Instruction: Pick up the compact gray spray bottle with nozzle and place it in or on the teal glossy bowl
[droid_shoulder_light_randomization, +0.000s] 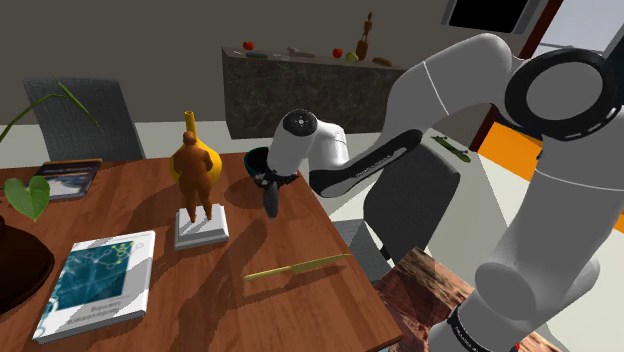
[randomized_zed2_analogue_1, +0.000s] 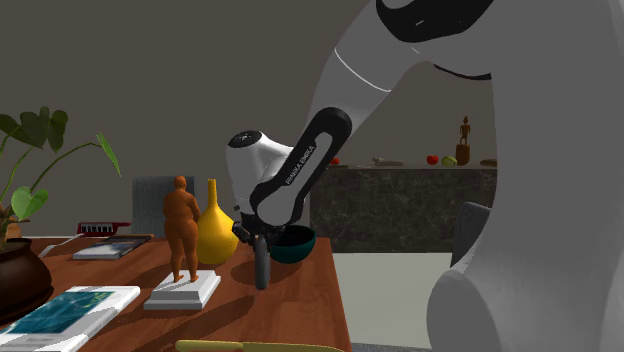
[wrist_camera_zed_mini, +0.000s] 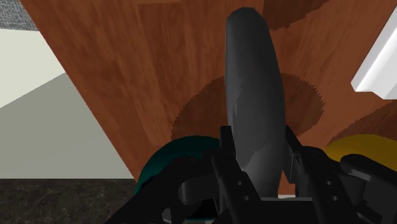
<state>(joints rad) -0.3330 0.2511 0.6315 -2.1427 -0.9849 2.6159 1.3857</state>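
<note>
Wrist view: end effector (wrist_camera_zed_mini: 257, 156) clasps the gray spray bottle (wrist_camera_zed_mini: 251, 83) — carry step; next, shift over the teal bowl (wrist_camera_zed_mini: 172, 149) and release.

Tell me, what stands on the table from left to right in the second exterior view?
Plant pot → figurine → yellow vase → spray bottle → teal bowl.
</note>
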